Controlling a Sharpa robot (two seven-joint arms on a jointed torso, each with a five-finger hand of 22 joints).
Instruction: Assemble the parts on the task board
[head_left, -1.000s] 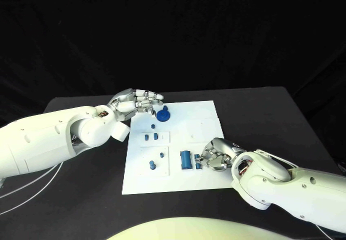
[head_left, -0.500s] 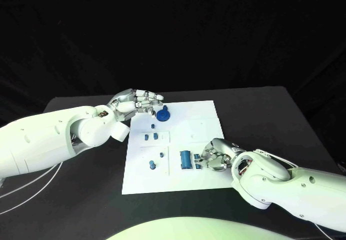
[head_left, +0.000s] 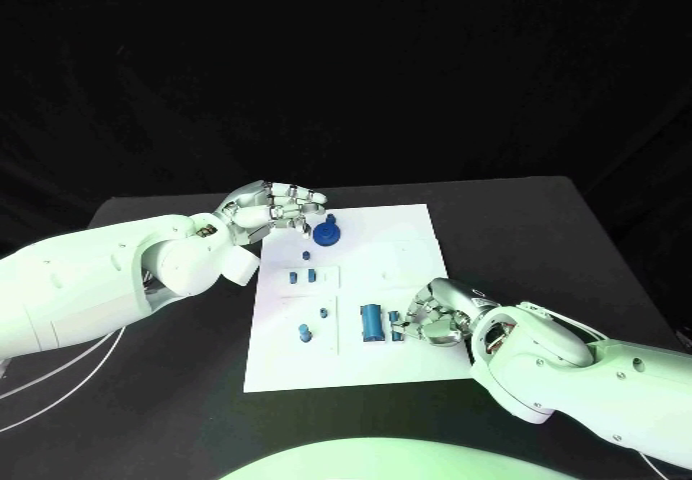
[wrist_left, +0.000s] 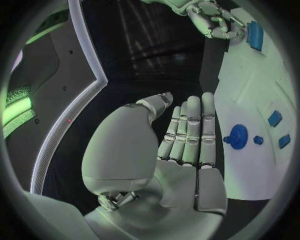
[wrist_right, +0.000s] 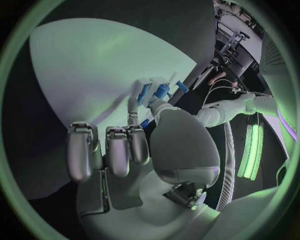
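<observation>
With the left hand (head_left: 278, 207) empty, fingers straight, the right hand (head_left: 436, 316), seemingly pinching a small blue part (wrist_right: 161, 92), should seat it squarely.

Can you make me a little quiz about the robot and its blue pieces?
1. True or false: the left hand is lying flat on the black table.
2. Which hand is nearest the round blue part? A) left B) right
3. Fill in: the blue pieces sit on a white ____.

Key: 1. False, it hangs at the far corner of the task board. 2. A; the right hand is at the board's near right edge. 3. Board.
</observation>
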